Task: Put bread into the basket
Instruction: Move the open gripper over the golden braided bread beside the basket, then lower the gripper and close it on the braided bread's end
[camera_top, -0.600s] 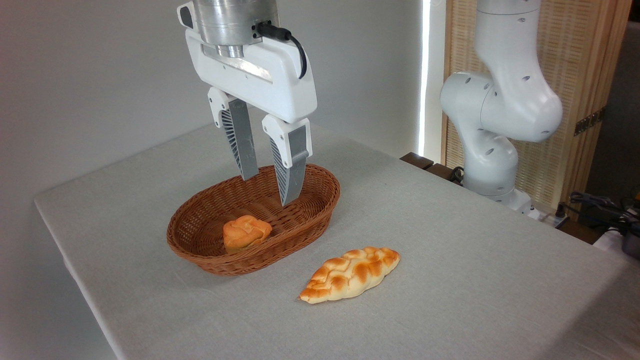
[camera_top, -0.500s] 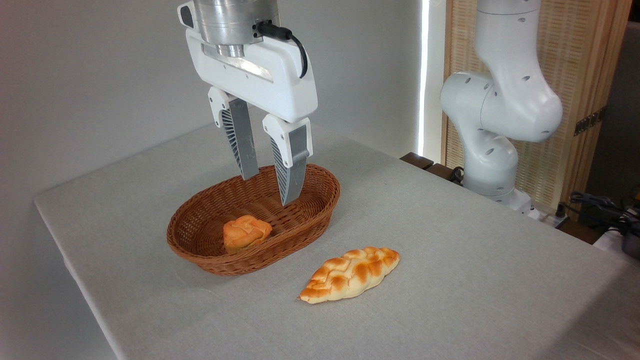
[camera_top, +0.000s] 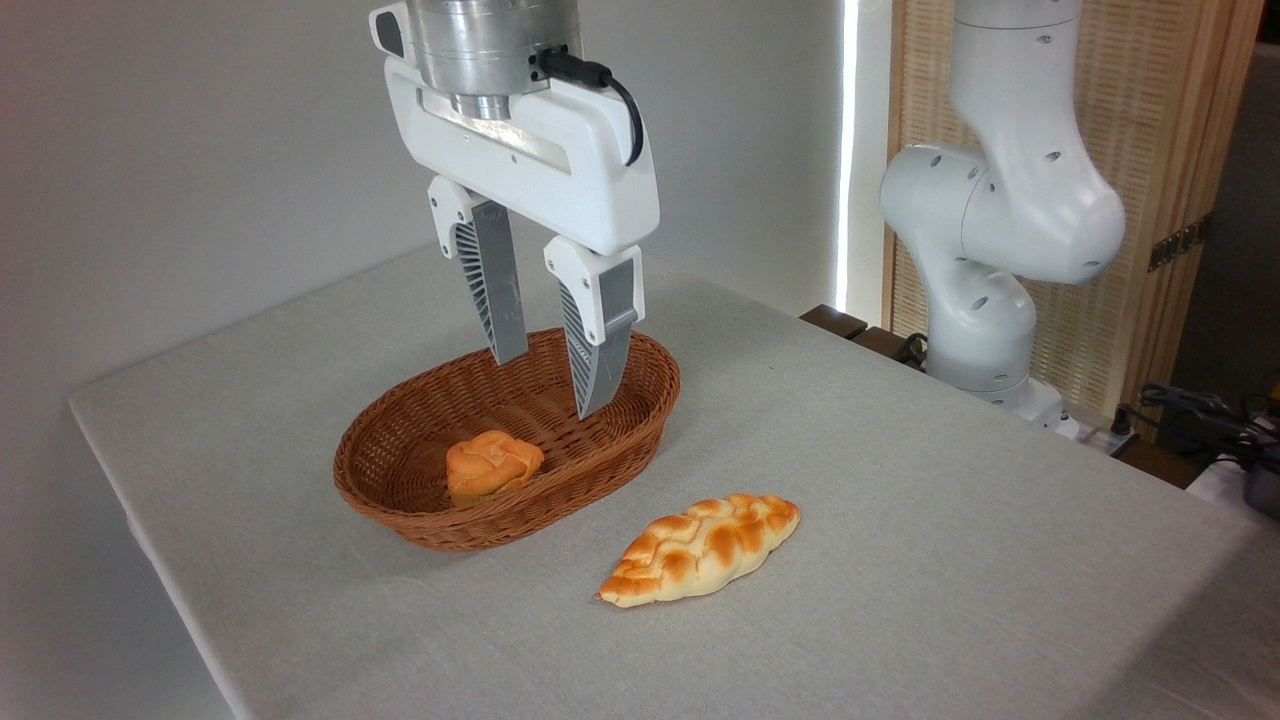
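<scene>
We record: long braided cream-and-golden bread loaf (camera_top: 700, 549) on the grey tablecloth (camera_top: 900, 480), near-right of the oval brown wicker basket (camera_top: 400, 500) containing a small orange bun (camera_top: 492, 466); white two-finger gripper (camera_top: 553, 385) above basket, fingers parted, empty.

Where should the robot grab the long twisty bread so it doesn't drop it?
Probably around the middle of the bread, coming straight down from above. It lies flat on the table, widest there, with pointed ends. The open pincer should close across its narrow width.
</scene>
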